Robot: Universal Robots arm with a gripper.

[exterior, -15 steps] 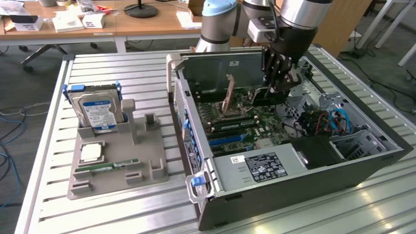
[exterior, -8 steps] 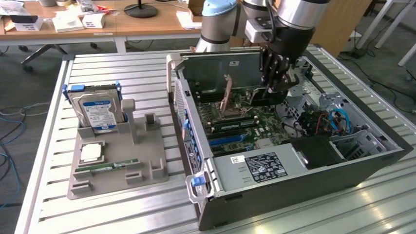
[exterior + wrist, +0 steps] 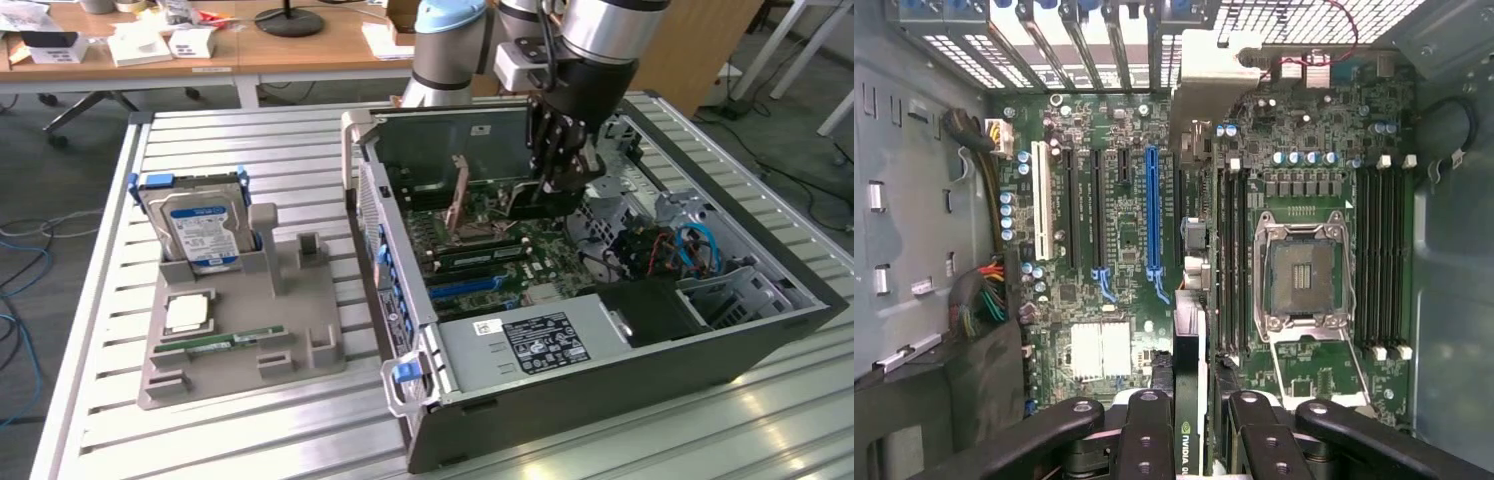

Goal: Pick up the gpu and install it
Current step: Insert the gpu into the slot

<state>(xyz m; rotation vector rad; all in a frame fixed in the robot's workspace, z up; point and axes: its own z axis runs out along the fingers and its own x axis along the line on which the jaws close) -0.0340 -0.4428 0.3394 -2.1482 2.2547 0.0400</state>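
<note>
Arm [image 3: 607, 30] points straight down into the case [image 3: 747, 340] — gripper [image 3: 559, 186] clamps the gpu [image 3: 1187, 445].

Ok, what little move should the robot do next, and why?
Probably nudge the gpu sideways over the blue slot before lowering: the gripper holds it edge-on above the board, seemingly beside that slot, not over it.

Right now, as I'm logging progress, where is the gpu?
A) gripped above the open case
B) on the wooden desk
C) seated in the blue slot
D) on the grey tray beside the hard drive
A: the gripper is shut on the gpu over the motherboard; the blue slot lies bare.
</note>
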